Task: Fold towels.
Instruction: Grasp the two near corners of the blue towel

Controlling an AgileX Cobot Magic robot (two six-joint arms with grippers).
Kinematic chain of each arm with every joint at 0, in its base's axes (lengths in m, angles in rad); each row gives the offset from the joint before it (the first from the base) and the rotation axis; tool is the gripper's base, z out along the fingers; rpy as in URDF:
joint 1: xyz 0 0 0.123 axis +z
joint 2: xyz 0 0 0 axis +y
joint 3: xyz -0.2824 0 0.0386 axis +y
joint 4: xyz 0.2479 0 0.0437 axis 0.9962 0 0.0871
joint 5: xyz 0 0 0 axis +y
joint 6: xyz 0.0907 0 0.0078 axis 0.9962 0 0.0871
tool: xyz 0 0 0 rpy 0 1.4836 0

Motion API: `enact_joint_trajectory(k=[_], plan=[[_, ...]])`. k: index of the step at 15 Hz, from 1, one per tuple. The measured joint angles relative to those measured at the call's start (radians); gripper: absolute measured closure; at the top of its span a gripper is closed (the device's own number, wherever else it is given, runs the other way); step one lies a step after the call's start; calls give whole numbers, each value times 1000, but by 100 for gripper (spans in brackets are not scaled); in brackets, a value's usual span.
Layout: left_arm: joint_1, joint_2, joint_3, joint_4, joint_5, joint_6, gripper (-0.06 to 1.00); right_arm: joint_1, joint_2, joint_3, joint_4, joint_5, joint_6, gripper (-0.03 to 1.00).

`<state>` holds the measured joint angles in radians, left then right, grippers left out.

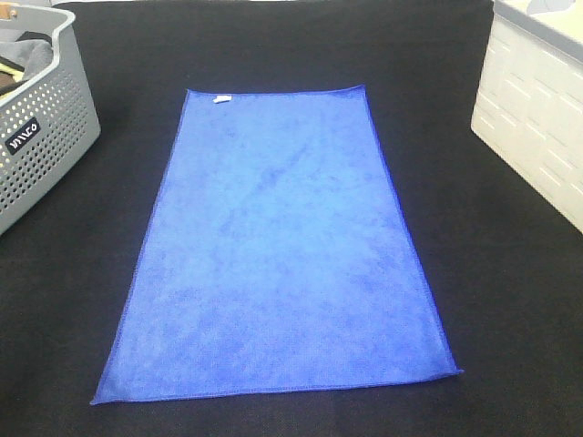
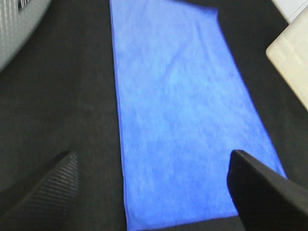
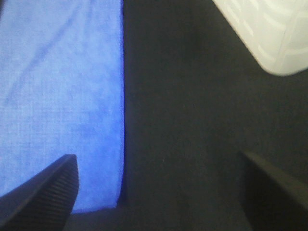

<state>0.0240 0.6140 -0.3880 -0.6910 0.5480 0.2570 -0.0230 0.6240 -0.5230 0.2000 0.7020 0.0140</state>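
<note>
Lying flat, towel (image 1: 278, 246) in front of wide-spread left gripper (image 2: 153, 154)

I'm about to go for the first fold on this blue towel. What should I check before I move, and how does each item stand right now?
1. The bright blue rectangular microfibre towel lies flat and unfolded on the black cloth table: ok.
2. Both near corners of the towel are bare, with nothing on them: ok.
3. The left gripper is open and empty short of the towel's near end: ok.
4. The right gripper is open and empty away from the towel's near right corner: ok.
5. The grey perforated plastic basket and the white plastic crate are apart from the towel: ok.
6. Height of either gripper above the towel: cannot tell.
</note>
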Motion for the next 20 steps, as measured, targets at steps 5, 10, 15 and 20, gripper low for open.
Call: enact_joint_trajectory(k=[5,10,15,20], plan=[[0,424,0,-173,-5,200,14,0,389,0,45,-61,-55,14],[0,695,0,-428,-6,499,14,0,657,-1,337,-90,-339,14],[0,923,-3,-688,-8,776,14,0,853,-2,720,-149,-687,14],[0,1073,-69,-788,28,898,19,0,1017,-5,863,-181,-871,15]])
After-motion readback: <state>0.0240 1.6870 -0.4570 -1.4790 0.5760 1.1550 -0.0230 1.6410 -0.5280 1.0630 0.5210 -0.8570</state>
